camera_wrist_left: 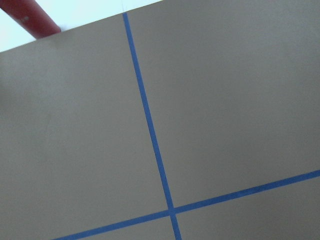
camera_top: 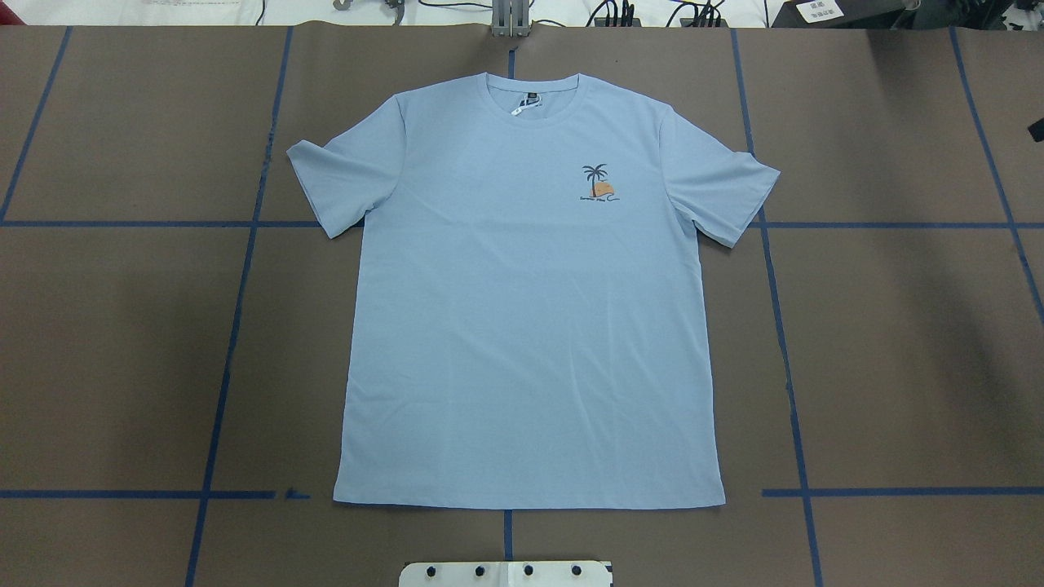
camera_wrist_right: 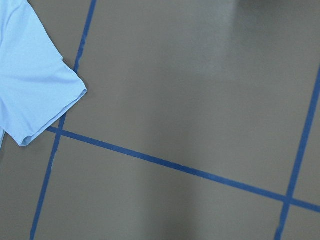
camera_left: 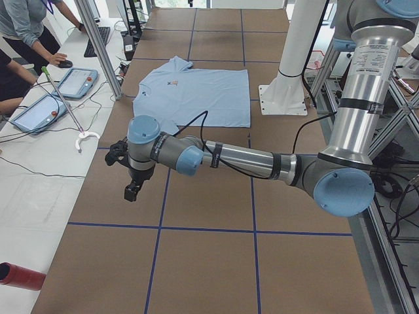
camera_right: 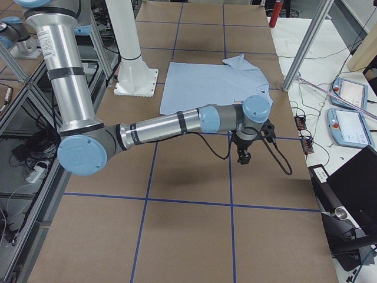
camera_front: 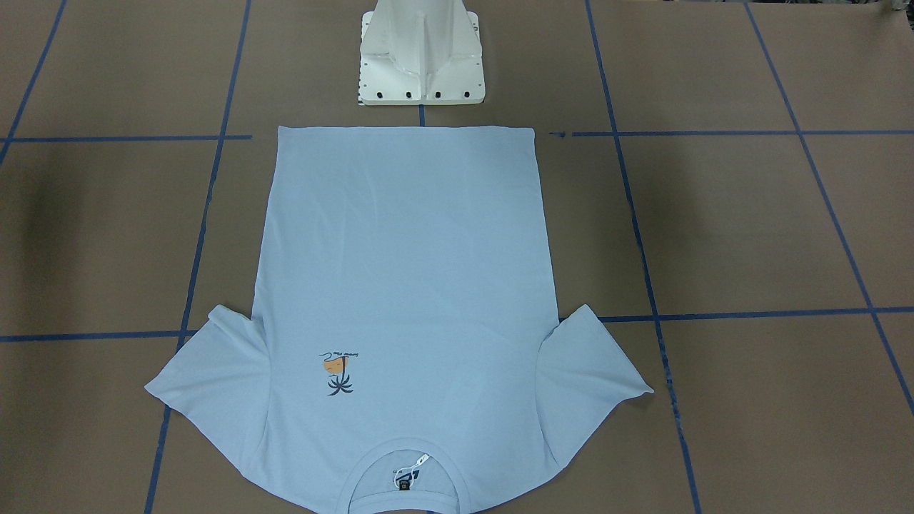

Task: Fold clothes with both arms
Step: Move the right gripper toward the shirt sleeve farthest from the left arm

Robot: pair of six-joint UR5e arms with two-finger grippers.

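the brown table (camera_top: 897,326), crossed by blue tape lines (camera_top: 236,326), fills every view. the t-shirt (camera_top: 530,326) lies flat and face up at its middle, directly in front of the white pedestal base (camera_front: 421,53). its long axis runs straight away from the robot: the hem is just beside the base and the collar (camera_top: 534,81) points to the far edge. both short sleeves are spread out to the sides.

the left arm (camera_left: 249,159) stands upright from the shoulder, bends at the elbow and stretches low and nearly level over the bare table on the robot's left. its wrist is turned down, so the left claw (camera_left: 133,191) hangs pointing at the table surface, well apart from the shirt. this claw shows only in the side view, so i cannot tell whether it is released or clenched. its wrist camera sees only bare table and a tape crossing.

the right arm (camera_right: 153,127) mirrors that pose on the robot's right, forearm level and wrist bent down. the right claw (camera_right: 243,157) hangs above the table near the shirt's right sleeve (camera_wrist_right: 35,90), not touching it. again i cannot tell its state.

a small palm-tree print (camera_top: 598,183) sits on the chest, and a tiny tag (camera_top: 515,110) lies inside the collar.
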